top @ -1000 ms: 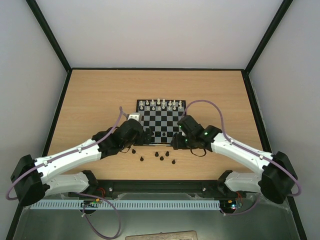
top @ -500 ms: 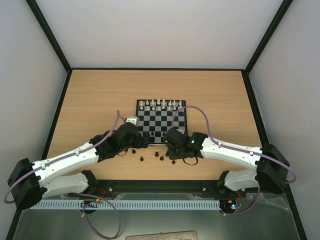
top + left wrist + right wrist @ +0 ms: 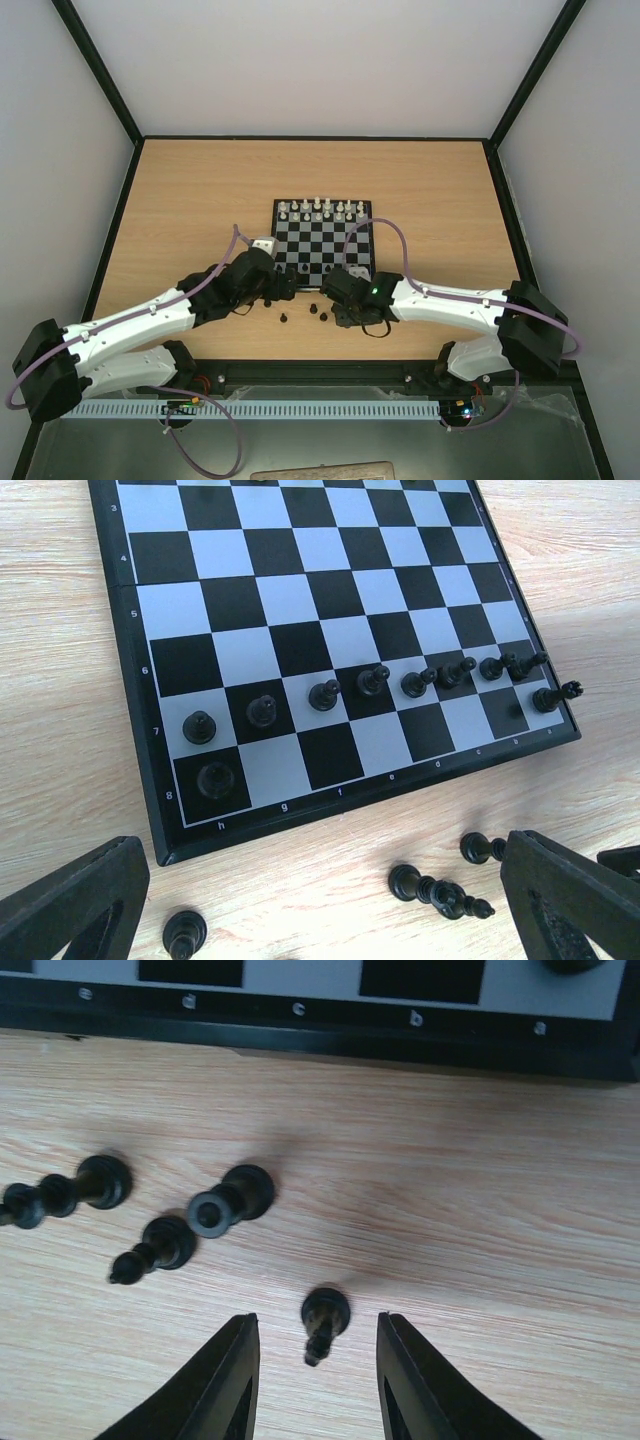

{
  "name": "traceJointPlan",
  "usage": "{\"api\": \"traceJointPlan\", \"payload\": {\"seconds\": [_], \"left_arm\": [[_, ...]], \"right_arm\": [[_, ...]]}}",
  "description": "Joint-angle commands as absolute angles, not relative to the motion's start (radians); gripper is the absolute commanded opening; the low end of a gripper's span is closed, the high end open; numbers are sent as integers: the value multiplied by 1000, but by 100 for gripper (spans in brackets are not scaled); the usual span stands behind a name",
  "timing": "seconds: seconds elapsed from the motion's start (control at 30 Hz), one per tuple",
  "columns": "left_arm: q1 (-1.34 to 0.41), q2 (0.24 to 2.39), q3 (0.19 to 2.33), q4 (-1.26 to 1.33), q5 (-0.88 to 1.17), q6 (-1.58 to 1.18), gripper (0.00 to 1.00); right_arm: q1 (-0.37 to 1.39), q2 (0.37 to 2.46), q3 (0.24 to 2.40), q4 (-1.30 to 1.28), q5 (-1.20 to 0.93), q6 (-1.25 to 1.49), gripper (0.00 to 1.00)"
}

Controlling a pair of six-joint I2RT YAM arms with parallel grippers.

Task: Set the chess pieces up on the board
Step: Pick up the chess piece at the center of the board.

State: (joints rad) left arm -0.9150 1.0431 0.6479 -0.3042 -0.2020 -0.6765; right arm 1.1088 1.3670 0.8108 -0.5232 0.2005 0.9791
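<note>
The board [image 3: 322,240] lies mid-table, with a row of black pawns [image 3: 372,680] along its near side and a black rook [image 3: 215,777] in the corner square. Several loose black chess pieces [image 3: 313,307] lie on the wood in front of it. My right gripper [image 3: 316,1318] hangs low over them. Its fingers [image 3: 215,1380] stand a little apart on either side of one small upright black piece [image 3: 325,1310], with a gap showing on both sides. My left gripper [image 3: 320,920] is wide open near the board's near-left corner, above a standing piece [image 3: 435,890].
White pieces [image 3: 320,208] fill the board's far rows. In the right wrist view an upright rook [image 3: 225,1200] and two more black pieces [image 3: 95,1182] stand left of the fingers. The board's glossy border [image 3: 320,1035] runs just beyond them. A lone black piece [image 3: 185,932] stands between the fingers.
My right arm swung left and back off the board's corner to the loose pieces, and its jaws narrowed around one. The left arm drew back slightly and stayed open.
</note>
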Motion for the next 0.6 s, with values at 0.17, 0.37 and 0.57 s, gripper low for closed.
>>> {"api": "traceJointPlan", "payload": {"seconds": [0.17,0.37,0.57], "left_arm": [[-910,1038,630,-271,-184,-649,99],[-911,1064,626,-258,-179,-636,99],[-903,1071,623,-252,-178,-629,99]], "right_arm": [[1131,1372,760,-566,223,1045,30],[1147,1392,763,-548,212,1051,29],[1154,1440,763,-529,199,1050,24]]}}
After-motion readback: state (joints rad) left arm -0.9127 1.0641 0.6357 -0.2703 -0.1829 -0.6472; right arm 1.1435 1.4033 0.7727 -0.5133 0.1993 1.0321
